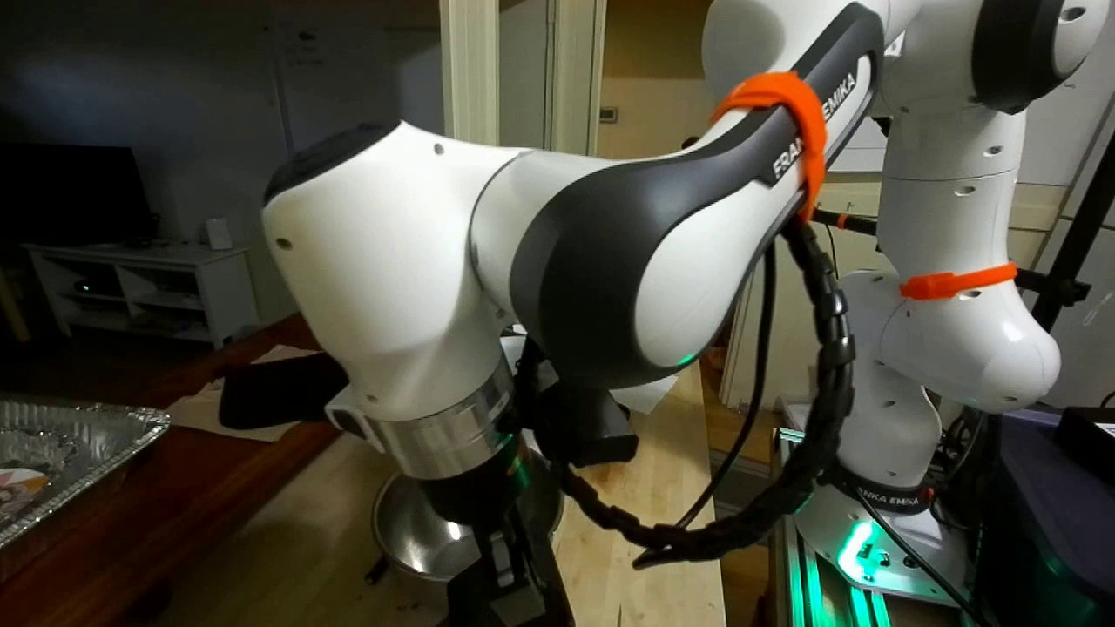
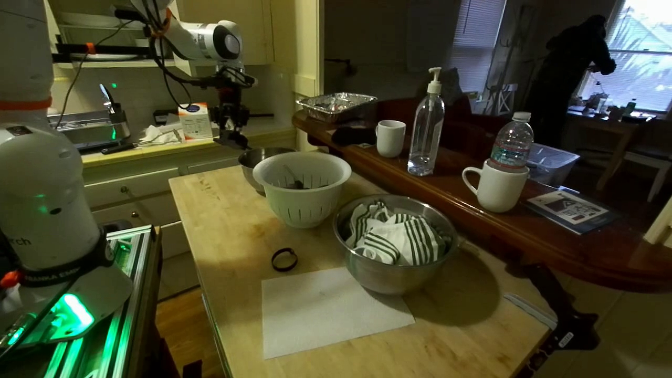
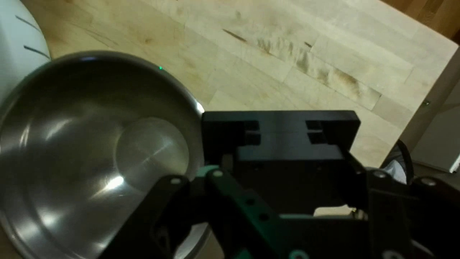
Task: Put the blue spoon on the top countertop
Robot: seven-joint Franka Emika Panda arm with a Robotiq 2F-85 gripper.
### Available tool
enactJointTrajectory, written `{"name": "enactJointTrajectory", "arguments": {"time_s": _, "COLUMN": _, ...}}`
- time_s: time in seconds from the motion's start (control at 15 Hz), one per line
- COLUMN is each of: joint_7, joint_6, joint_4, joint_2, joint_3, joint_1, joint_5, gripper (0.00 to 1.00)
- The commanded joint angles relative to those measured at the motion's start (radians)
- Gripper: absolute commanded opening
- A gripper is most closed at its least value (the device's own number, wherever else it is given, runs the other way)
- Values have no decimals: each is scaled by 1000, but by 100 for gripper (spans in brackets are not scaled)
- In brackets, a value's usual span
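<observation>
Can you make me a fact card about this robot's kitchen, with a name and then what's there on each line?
Blue spoon: not visible in any view
Gripper: partly open, near a steel bowl
Top countertop: foil tray, two white mugs, pump bottle, water bottle, booklet
Pale counter: that bowl, white colander, another steel bowl holding striped cloth, paper, black loop
Robot base: glowing green light

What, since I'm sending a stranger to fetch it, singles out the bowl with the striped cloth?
Find the pale wooden counter below the raised dark reddish-brown countertop. On it, hiding a corner of the white sheet, sits a wide steel bowl. Dark-striped white cloth fills it, unlike the slotted white colander or the other steel bowl, whose visible inside is bare.
</observation>
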Motion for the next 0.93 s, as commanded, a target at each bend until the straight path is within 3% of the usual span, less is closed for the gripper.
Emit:
{"name": "enactJointTrajectory", "arguments": {"time_s": 0.0, "joint_7": 50, "joint_6": 15, "joint_4": -114, "joint_2": -99, "joint_3": 35, "joint_1": -36, "joint_5": 42, "gripper": 42}}
{"name": "enactJointTrajectory", "arguments": {"time_s": 0.87, "joint_7": 76, "joint_6": 56, "joint_4": -238, "joint_2": -339, "joint_3": 111, "joint_1": -91, "joint_5": 12, "gripper": 42}}
